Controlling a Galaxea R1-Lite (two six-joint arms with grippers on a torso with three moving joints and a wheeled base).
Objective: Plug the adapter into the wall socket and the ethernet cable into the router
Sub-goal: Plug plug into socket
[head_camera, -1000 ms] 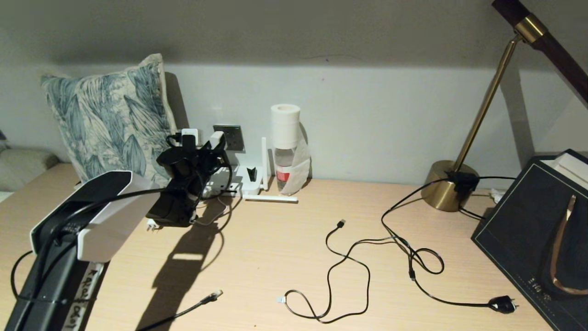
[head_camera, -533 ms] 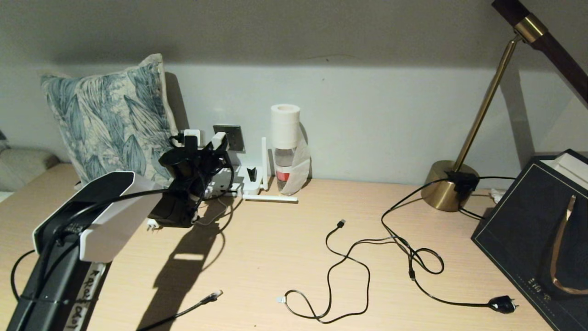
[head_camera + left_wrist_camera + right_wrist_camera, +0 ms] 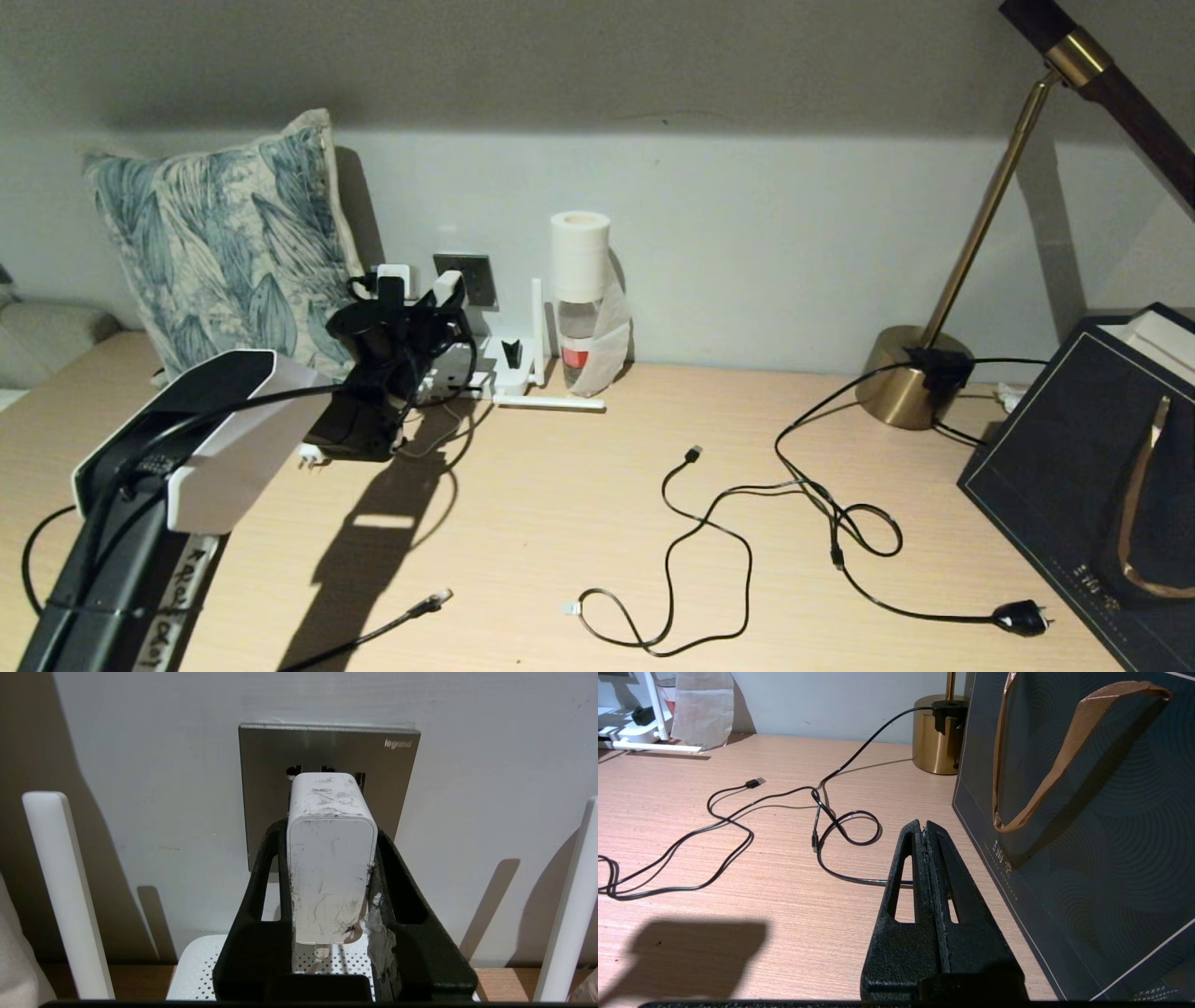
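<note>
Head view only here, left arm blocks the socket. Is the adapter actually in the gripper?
Observer: Yes. Left wrist view shows the left gripper shut on the adapter, a finger on each side.
Operator: Lined up with the socket?
Observer: The adapter's front end is right at the wall socket, over its middle holes; whether the prongs are in is hidden.
Operator: Right arm?
Observer: Right wrist view shows the right gripper shut and empty above the table, beside the dark paper bag.
</note>
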